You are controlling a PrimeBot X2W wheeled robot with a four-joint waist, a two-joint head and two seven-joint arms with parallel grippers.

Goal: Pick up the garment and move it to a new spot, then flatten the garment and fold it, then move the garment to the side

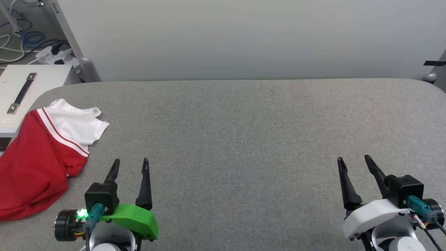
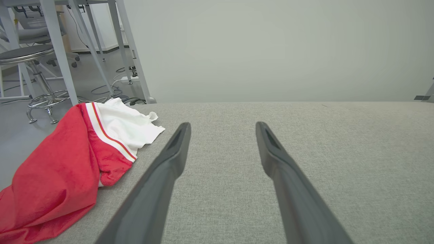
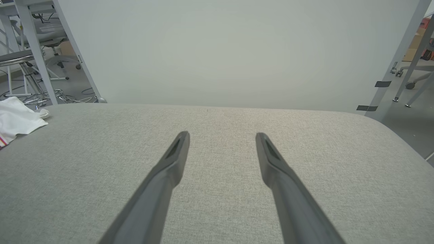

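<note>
- Step in hand, as I judge it: the first pick-up, not yet begun. Nothing is held.
- Left gripper [image 1: 131,161] hovers over the near edge of the table [image 1: 244,139], fingers spread wide and empty. Right gripper [image 1: 353,158] hovers over the table's near right, fingers likewise apart and empty.
- The garment [image 1: 38,160] lies crumpled at the table's left edge. Its red body spills over that edge, and its white sleeve with striped trim lies on the table top (print not visible from here).
- Next move, I reckon: bring the left gripper toward the table's left edge and pinch a raised fold of red cloth. A flat layer may slip out.
- Room: the table's middle and right are bare grey cloth, good for laying out.
- Edges: a pale wall [image 1: 244,38] stands along the table's far edge, and a white case [image 1: 31,90] sits just off its left edge. I'd mind both when lifting.
</note>
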